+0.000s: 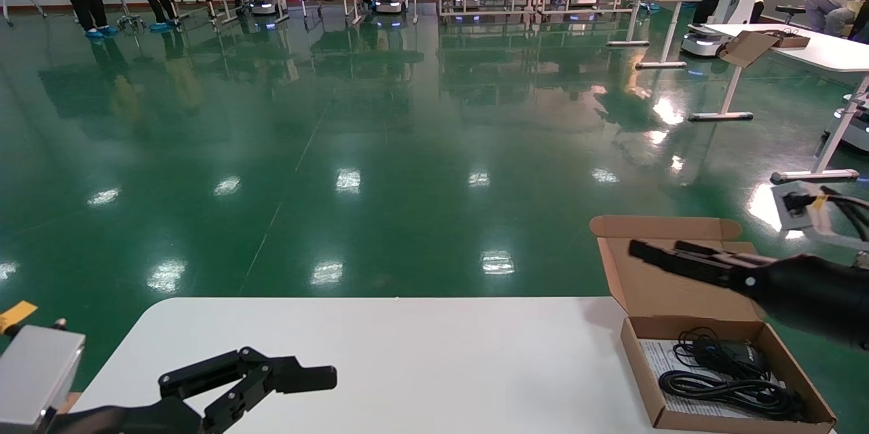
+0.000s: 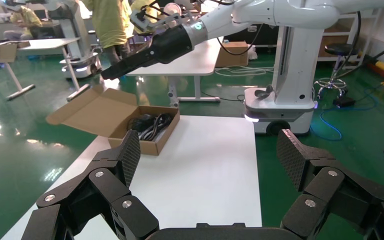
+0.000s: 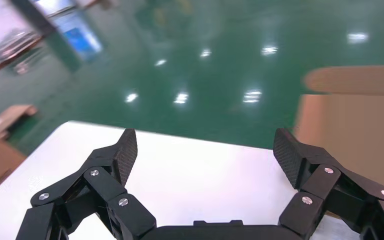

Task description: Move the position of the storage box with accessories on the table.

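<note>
The storage box is seen at the lower right of the head view, lid raised, with cable inside. The right gripper is held spread wide above the lid, probably to reach it. The left gripper, also wide, is kept idle at lower left over the table.

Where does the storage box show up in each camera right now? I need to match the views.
Head view: the storage box sits at lower right on the table, lid open.
Left wrist view: left of centre, beyond the left pincer.
Right wrist view: only its open lid, blurred, at the right edge.
Shared landmark: the white table, seen in all three views.
</note>
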### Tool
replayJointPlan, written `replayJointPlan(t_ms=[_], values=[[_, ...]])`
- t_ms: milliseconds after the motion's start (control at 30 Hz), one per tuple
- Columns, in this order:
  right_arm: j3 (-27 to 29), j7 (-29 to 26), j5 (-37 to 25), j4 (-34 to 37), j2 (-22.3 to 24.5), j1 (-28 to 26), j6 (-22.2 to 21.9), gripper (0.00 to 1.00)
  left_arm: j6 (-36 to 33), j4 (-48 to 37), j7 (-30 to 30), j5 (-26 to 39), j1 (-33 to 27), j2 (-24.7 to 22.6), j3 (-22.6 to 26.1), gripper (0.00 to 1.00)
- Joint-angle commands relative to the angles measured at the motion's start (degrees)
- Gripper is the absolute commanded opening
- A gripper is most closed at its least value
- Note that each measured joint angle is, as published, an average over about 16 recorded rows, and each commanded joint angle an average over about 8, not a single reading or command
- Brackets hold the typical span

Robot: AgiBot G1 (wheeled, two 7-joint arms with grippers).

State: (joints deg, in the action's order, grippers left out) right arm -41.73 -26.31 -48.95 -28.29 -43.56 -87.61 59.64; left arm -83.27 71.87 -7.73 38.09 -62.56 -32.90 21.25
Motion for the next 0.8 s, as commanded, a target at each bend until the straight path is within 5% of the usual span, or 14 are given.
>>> replayJointPlan(t_ms=[33, 800], values=[[1.36, 0.82, 0.37, -2.39, 0.45, 1.37, 1.37, 1.0, 0.0, 0.0, 0.0, 0.0, 0.0, 0.0, 0.0, 1.0], [17.05, 10.32, 4.7, -30.04, 5.67, 17.27, 17.28, 1.0, 0.0, 0.0, 0.0, 0.0, 0.0, 0.0, 0.01, 1.0]])
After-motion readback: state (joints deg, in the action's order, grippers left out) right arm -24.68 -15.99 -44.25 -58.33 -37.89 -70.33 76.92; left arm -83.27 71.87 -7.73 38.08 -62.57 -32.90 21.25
